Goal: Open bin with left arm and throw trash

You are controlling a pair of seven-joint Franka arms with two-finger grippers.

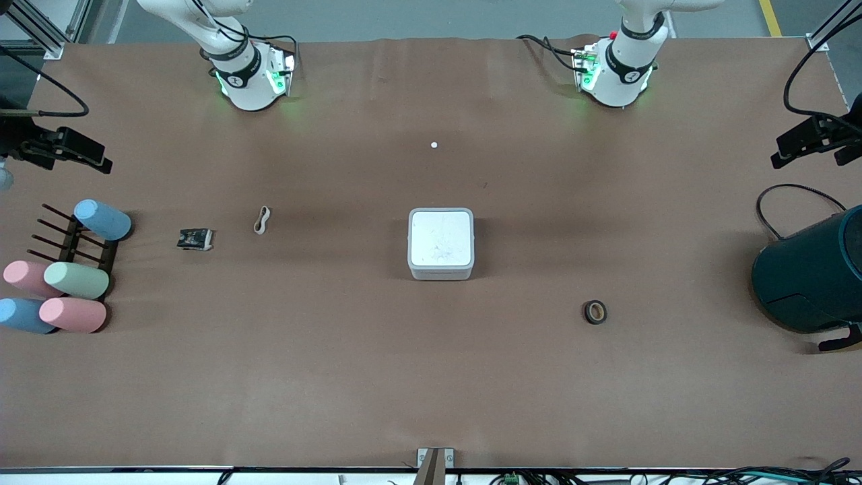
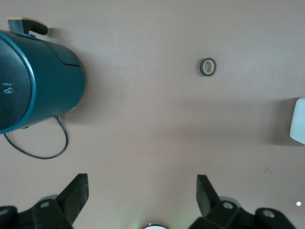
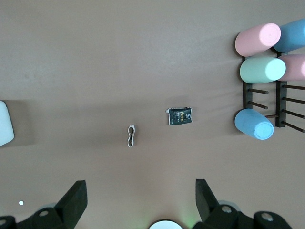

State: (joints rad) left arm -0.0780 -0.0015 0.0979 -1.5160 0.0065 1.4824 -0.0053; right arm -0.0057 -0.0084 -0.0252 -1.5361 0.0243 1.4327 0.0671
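Brown table [image 1: 431, 377] holds the closed bin [image 1: 441, 244] at its middle, midway between the two arms' bases; left gripper [image 2: 143, 191] and right gripper [image 3: 140, 195] both gape, raised, waiting.

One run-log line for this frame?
bin: lid shut | packet, band, tape ring: on table, outside bin | left pincer: open, empty | right pincer: open, empty

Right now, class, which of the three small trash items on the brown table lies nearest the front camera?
The dark tape ring. It lies lowest in the front view; the black snack packet and beige figure-eight rubber band lie farther away.
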